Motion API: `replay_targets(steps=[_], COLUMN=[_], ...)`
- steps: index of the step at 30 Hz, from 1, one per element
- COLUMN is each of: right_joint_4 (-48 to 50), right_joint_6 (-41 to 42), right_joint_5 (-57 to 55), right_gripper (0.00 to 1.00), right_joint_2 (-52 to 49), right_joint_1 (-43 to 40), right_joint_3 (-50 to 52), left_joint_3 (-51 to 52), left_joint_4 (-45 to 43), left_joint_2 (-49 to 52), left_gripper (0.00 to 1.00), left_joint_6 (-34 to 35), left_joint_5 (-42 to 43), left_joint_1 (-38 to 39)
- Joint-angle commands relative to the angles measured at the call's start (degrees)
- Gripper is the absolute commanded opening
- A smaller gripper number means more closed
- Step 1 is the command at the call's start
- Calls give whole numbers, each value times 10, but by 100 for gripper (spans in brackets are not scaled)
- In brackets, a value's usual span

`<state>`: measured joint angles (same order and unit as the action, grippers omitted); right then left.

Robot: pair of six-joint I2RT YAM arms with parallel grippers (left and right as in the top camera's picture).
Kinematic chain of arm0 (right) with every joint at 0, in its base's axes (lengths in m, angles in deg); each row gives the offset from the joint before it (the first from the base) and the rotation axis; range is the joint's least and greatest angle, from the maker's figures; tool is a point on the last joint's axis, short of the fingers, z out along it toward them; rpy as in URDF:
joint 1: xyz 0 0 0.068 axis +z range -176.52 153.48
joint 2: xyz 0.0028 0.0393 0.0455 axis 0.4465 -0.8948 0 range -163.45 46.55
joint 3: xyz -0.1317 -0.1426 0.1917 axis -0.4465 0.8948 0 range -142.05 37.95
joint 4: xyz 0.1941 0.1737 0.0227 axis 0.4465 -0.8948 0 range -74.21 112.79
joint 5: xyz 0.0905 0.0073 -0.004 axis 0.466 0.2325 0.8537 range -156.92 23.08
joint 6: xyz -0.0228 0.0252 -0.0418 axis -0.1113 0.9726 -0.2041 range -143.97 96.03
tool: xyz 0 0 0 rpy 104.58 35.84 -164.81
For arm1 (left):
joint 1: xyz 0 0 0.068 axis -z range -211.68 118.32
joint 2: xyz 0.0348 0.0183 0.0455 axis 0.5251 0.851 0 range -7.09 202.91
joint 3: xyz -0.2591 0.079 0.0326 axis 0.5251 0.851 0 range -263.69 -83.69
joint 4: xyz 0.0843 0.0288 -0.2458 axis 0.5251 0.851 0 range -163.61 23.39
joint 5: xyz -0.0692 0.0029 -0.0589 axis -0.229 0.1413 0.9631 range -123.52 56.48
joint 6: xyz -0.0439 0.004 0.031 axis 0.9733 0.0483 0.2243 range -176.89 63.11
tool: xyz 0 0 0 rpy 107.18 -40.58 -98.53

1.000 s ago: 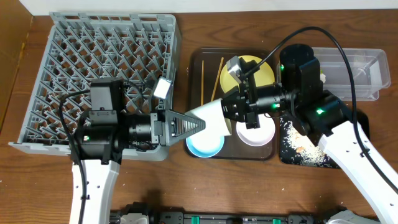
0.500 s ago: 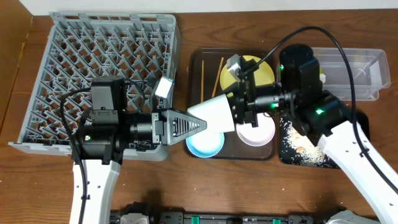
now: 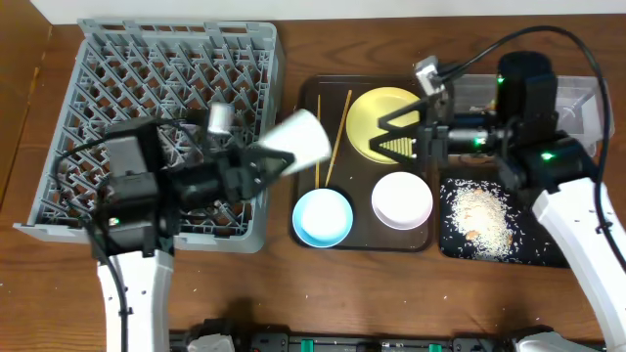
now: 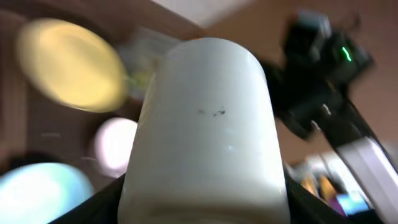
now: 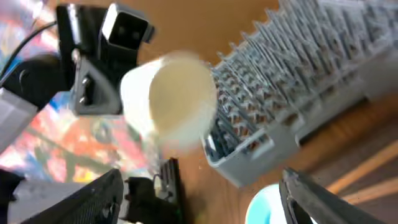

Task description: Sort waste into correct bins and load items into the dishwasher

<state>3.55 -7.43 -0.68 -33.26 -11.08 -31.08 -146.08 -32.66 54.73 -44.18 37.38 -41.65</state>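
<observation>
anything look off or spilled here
The grey dish rack sits skewed on the table, and loose crumbs lie scattered across the black tray. The white cup, held sideways in the left gripper, looks empty, so nothing is spilling.

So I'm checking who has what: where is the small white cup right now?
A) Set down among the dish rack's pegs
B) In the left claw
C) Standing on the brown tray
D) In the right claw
B: the small white cup is gripped in the left claw and held in the air near the dish rack's right edge, while the right claw stands open and empty over the yellow plate.
</observation>
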Motion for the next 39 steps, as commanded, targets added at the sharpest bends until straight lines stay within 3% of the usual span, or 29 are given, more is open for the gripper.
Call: replay_targets(steps=[1, 8, 9, 12, 18, 25, 36, 39], right_joint_4=[-79, -275, -292, -287, -266, -269, -293, -299], right_joint_6=[12, 19, 19, 16, 17, 17, 19, 19], right_joint_5=[-50, -485, -543, -560, -559, -559, -557, -557], right_gripper=[79, 80, 84, 90, 92, 92, 92, 92], right_joint_2=[2, 0, 0, 0, 0, 0, 0, 0], right_joint_1=[0, 79, 107, 139, 173, 178, 179, 179], right_joint_3=[-4, -3, -3, -3, -3, -2, -2, -2], left_joint_3=[-10, -10, -10, -10, -10, -10, -10, -10], left_joint_4=[7, 71, 84, 90, 110, 88, 49, 38], left_joint_2=[-2, -2, -2, -2, 4, 58, 176, 180], left_gripper=[46, 46, 45, 46, 46, 47, 58, 74], left_joint_6=[1, 1, 4, 10, 88, 124, 139, 142], left_joint_5=[-101, -382, -454, -536, -707, -791, -789, -771], left_joint_1=[-79, -188, -206, -221, -228, -229, -244, -258])
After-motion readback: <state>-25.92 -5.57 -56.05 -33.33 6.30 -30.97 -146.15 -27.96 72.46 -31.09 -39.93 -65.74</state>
